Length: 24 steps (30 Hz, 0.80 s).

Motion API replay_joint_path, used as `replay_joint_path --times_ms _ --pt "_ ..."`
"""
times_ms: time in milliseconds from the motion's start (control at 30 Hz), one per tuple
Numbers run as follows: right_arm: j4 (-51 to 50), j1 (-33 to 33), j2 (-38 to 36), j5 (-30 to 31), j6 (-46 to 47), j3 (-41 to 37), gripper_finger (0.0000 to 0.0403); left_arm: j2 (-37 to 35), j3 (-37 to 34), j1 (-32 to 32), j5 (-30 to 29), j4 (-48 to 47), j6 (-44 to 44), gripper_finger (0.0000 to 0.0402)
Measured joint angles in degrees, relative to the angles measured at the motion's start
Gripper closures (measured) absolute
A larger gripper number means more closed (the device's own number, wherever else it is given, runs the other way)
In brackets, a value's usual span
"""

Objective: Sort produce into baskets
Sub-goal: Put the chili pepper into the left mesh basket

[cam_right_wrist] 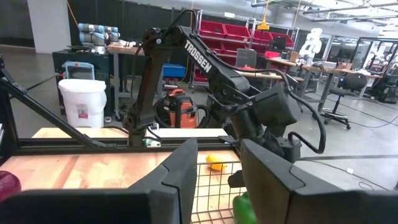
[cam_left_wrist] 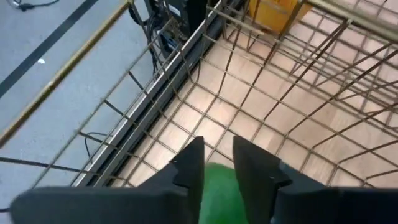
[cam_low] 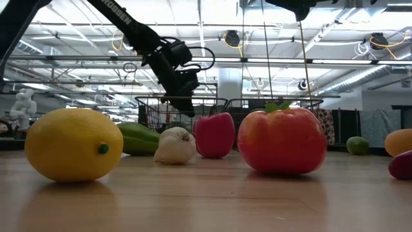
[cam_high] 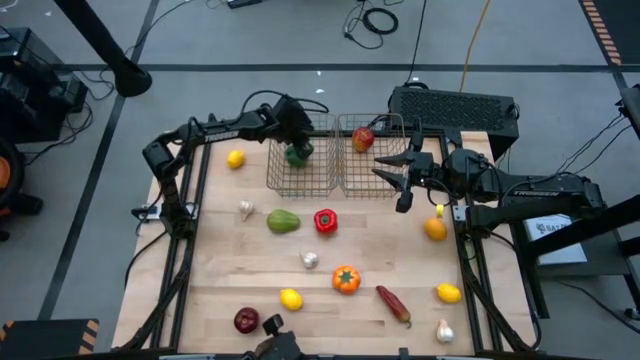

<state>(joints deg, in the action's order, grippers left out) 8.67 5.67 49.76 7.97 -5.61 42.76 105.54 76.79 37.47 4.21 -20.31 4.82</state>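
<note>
Fingers of the left gripper (cam_high: 296, 143) part narrowly around a green pepper (cam_high: 297, 154), apparently releasing it inside the left basket (cam_high: 275, 170); right gripper (cam_high: 393, 168), narrowly open and empty, waits beside it.

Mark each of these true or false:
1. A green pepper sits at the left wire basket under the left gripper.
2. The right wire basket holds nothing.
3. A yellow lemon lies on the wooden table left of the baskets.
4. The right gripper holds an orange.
1. True: the green pepper is at the left wire basket, under the left gripper.
2. False: the right wire basket holds a red apple.
3. True: the yellow lemon.
4. False: the right gripper holds nothing.
</note>
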Motion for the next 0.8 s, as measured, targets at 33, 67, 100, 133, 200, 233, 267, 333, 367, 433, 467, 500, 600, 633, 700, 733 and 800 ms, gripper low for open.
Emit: replay_joint_path --times_ms 33,67,100,133,200,233,267,333,367,433,467,500,600,633,700,733,800 --pt "-0.1 0.0 0.0 0.0 0.0 0.0 0.0287 0.0 0.6 -0.2 -0.1 -0.4 0.0 0.0295" --pt "-0.3 0.0 0.0 0.0 0.0 0.0 0.0287 -0.1 1.2 -0.2 -0.5 -0.9 -0.1 0.0287" --pt "-0.4 0.0 0.0 0.0 0.0 0.0 0.0287 -0.4 1.7 -0.4 -1.1 -1.6 -0.1 0.028" --pt "-0.6 0.0 0.0 0.0 0.0 0.0 0.0287 -0.8 2.2 -0.7 -1.7 -3.0 0.0 0.0275" --pt "-1.0 0.0 0.0 0.0 0.0 0.0 0.0287 -2.2 3.0 -1.5 -2.3 -5.3 -0.1 0.0269" --pt "-1.3 0.0 0.0 0.0 0.0 0.0 0.0287 -3.0 3.3 -2.1 -2.3 -6.7 -0.3 0.0268" --pt "-1.6 0.0 0.0 0.0 0.0 0.0 0.0287 -4.1 3.4 -2.8 -2.3 -7.7 -0.9 0.0268" --pt "-2.5 0.0 0.0 0.0 0.0 0.0 0.0287 -6.7 3.4 -4.5 -2.0 -10.3 -2.5 0.0267" --pt "-2.9 0.0 0.0 0.0 0.0 0.0 0.0287 -7.9 3.4 -5.7 -1.9 -11.5 -3.0 0.0267" --pt "-3.7 0.0 0.0 0.0 0.0 0.0 0.0287 -10.6 3.4 -8.7 -1.9 -13.7 -3.1 0.0267" --pt "-3.9 0.0 0.0 0.0 0.1 0.0 0.0287 -11.8 3.4 -10.6 -1.9 -14.9 -3.1 0.0267" --pt "-4.0 0.0 0.0 -0.1 0.4 0.0 0.0287 -12.9 3.2 -12.7 -1.8 -15.1 -3.1 0.0267" --pt "-4.2 0.0 0.0 -0.1 1.6 0.0 0.0287 -15.6 2.2 -19.6 -1.7 -15.0 -4.0 0.0267" --pt "-4.2 0.0 0.0 -0.1 2.1 0.0 0.0287 -15.8 2.2 -22.1 -1.7 -15.0 -4.1 0.0267" --pt "-4.2 0.0 0.0 -0.2 3.3 0.0 0.0287 -15.7 2.2 -27.1 -3.1 -14.9 -4.5 0.0267" --pt "-4.2 0.0 0.0 -0.2 4.0 0.0 0.0287 -15.6 2.1 -29.5 -4.8 -15.1 -4.5 0.0267" --pt "-4.2 0.0 0.0 -0.3 5.3 0.0 0.0287 -15.0 2.1 -34.2 -9.8 -14.8 -4.5 0.0267"
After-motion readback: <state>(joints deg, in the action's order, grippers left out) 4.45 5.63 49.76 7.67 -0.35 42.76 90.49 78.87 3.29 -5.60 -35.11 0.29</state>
